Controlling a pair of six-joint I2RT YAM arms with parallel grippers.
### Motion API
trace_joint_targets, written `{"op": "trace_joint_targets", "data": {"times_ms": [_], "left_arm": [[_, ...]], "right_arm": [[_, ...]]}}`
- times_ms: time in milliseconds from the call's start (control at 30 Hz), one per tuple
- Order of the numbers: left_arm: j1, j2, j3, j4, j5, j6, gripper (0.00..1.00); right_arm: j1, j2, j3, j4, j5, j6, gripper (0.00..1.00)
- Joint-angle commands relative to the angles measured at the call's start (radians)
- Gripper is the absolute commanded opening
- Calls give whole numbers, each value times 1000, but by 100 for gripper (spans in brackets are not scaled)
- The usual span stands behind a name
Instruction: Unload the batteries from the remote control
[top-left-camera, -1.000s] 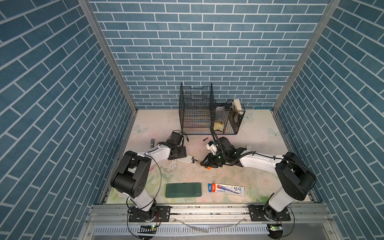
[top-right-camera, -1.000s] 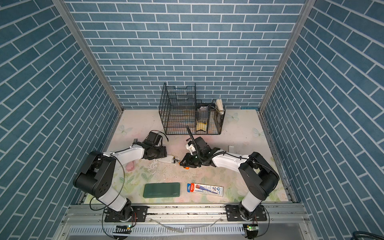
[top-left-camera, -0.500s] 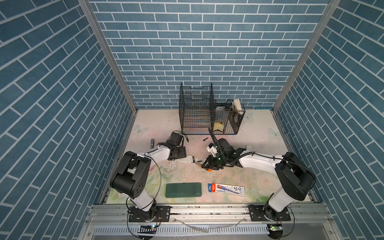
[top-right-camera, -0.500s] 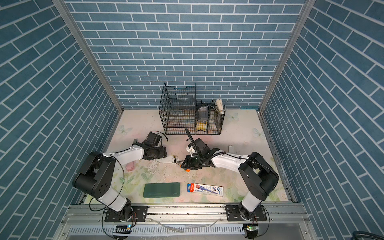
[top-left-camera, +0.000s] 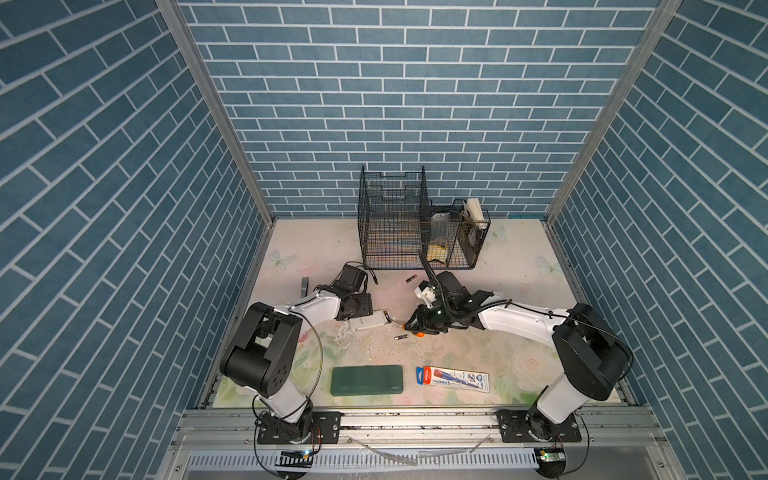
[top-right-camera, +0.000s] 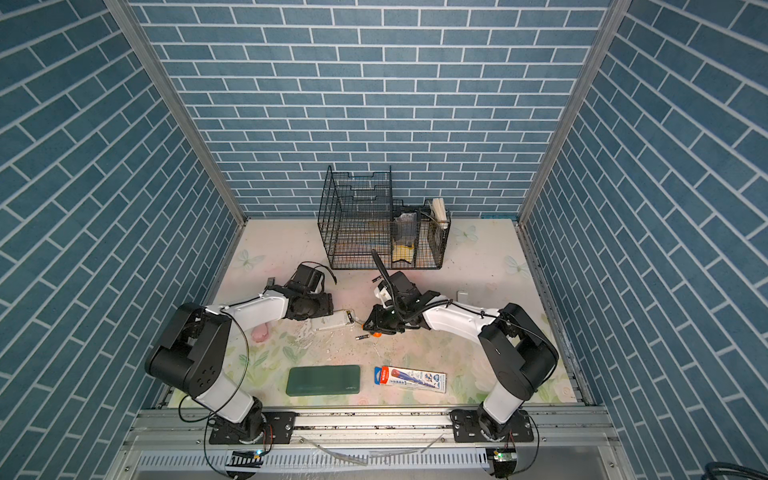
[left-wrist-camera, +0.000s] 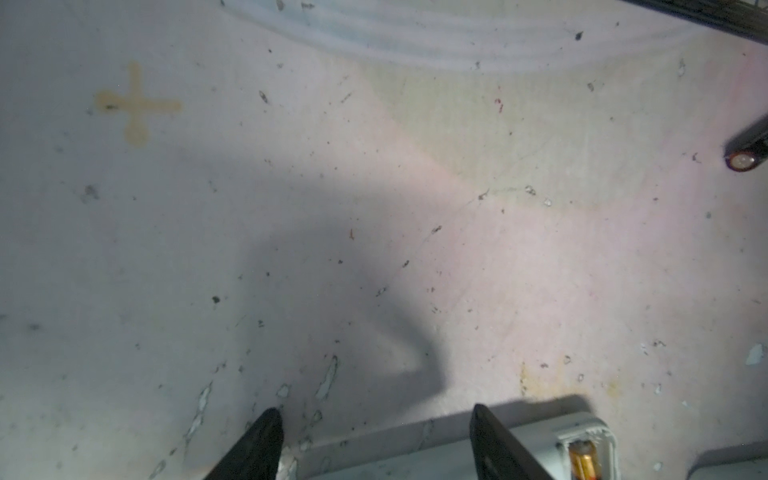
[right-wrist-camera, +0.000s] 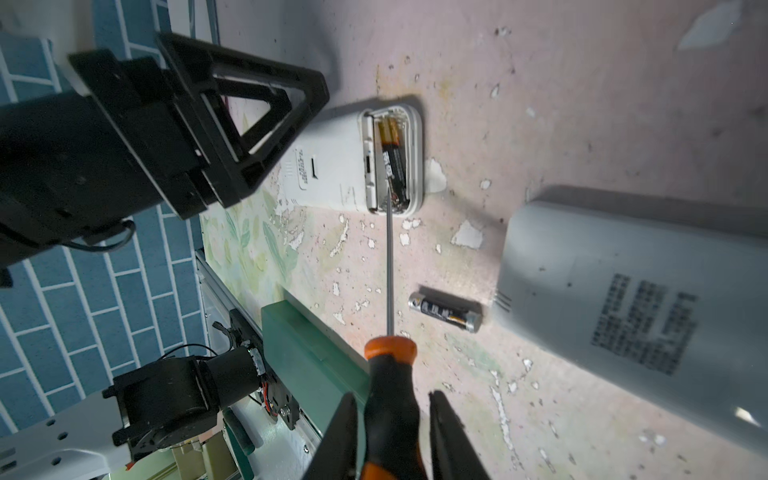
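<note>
right pincer (right-wrist-camera: 392, 399) is clamped tight on the screwdriver (right-wrist-camera: 390, 357) handle; left pincer (left-wrist-camera: 373, 411) stands spread, tips on the white remote (right-wrist-camera: 332, 166). i see the blade tip in its open bay against a seated battery (right-wrist-camera: 392, 166); a loose battery (right-wrist-camera: 444, 311) lies nearby.

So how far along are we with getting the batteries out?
Done: a loose battery lies by the screwdriver shaft, a second battery near the wire basket. In hand: the right gripper holds the screwdriver, tip inside the opened white remote; the left gripper sits over it. Left: a seated battery there.
</note>
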Motion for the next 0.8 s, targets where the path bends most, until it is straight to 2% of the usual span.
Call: {"op": "trace_joint_targets", "data": {"times_ms": [0, 200, 333, 567, 767], "left_arm": [[0, 23, 30, -23, 0, 17, 72], [0, 20, 73, -63, -10, 6, 72], [0, -75, 56, -129, -52, -35, 73], [-19, -283, -101, -164, -63, -144, 74], [-46, -336, -226, -33, -17, -219, 75]], "right_arm": [[-22, -24, 60, -68, 4, -63, 0], [-44, -2, 93, -112, -12, -113, 0], [-46, 11, 121, -128, -19, -145, 0], [-49, 23, 151, -143, -42, -175, 0], [-55, 52, 198, -203, -38, -246, 0]]}}
